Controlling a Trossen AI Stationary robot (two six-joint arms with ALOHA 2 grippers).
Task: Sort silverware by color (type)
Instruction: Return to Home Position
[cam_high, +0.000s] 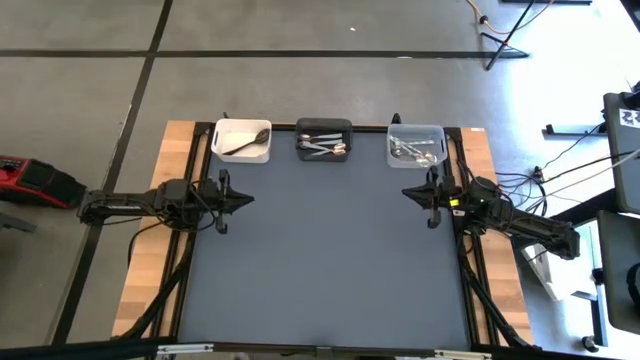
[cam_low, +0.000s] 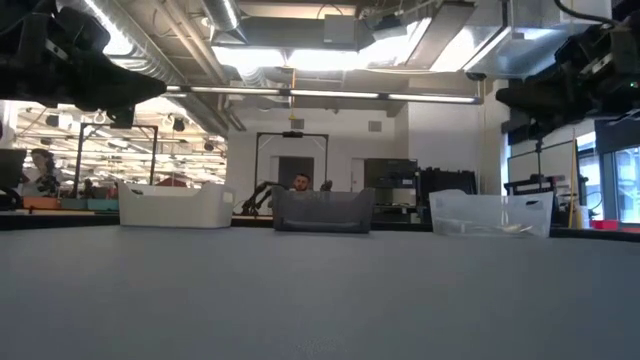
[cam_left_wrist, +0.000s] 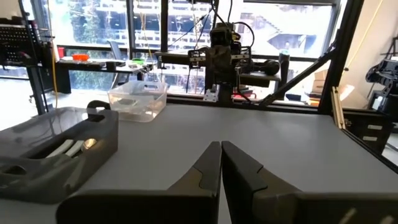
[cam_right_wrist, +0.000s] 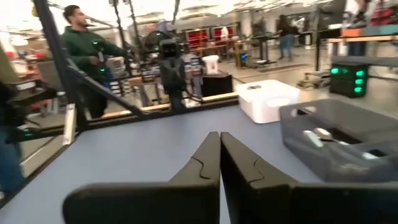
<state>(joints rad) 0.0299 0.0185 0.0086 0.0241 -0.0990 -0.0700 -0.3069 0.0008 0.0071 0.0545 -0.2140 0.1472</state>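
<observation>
Spoons (cam_high: 322, 148) lie sorted in white bin (cam_high: 240, 123), black bin (cam_high: 324, 122) and clear bin (cam_high: 415, 128). Left gripper (cam_high: 243, 199) and right gripper (cam_high: 409, 190) hang parked at the worktop's (cam_high: 320, 260) sides, jaws closed, empty.

One slim dark spoon (cam_high: 245, 142), lying slantwise in the white rectangular bin (cam_high: 216, 140). Several pale spoons (cam_high: 322, 148) heaped in the black bin (cam_high: 324, 123); a cluster of shiny silver spoons (cam_high: 415, 152) in the clear bin (cam_high: 416, 128).

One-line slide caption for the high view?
Spoons in the white bin, black bin and clear bin; left pincer and right pincer shut, parked at either side.
</observation>
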